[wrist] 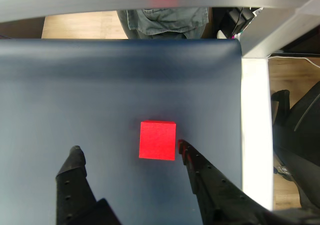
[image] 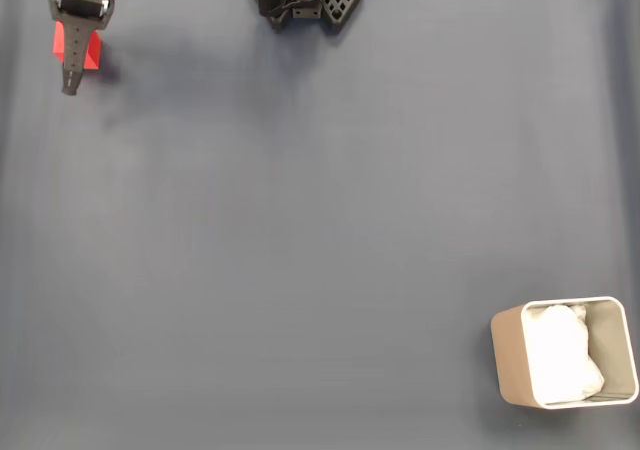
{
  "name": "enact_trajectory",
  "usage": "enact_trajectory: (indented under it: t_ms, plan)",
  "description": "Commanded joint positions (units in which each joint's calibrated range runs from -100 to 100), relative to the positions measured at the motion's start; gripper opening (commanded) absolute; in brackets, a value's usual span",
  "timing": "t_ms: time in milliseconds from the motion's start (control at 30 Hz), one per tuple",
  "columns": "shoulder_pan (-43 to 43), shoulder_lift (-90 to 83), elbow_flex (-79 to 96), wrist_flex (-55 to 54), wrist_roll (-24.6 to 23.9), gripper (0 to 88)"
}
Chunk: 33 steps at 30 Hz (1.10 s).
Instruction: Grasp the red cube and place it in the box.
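Jaws of your black gripper (wrist: 127, 147) open around small red cube (wrist: 157, 140) at mat's far-left corner, beige paper-lined box (image: 512, 355) at near-right corner.

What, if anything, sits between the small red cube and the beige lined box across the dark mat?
Nothing visible does. In the fixed view the small red cube lies top left, the beige box bottom right, with bare dark mat between them.

Soft even light is washing the fixed view, faint shadows only; the wrist view's top edge is blurring out badly.
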Motion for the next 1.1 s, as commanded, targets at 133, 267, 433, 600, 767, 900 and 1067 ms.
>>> enact_trajectory:
  t_ms: [133, 267, 433, 600, 767, 900, 1067]
  plan:
    - [-0.37, 0.7, -0.98, -2.37, -0.44, 42.7]
    - [-0.16, 1.3, -0.98, -2.86, -0.39, 42.7]
    - [-0.09, 1.48, -0.79, -3.19, -0.49, 43.1]
    - [-0.02, 2.08, -0.25, -4.42, -0.39, 43.1]
    - [-0.02, 2.78, 0.39, -5.57, -0.15, 43.1]
    - [-0.02, 3.21, 0.85, -6.39, 0.05, 43.1]
    - [0.05, 3.99, 1.58, -7.7, 0.29, 43.1]
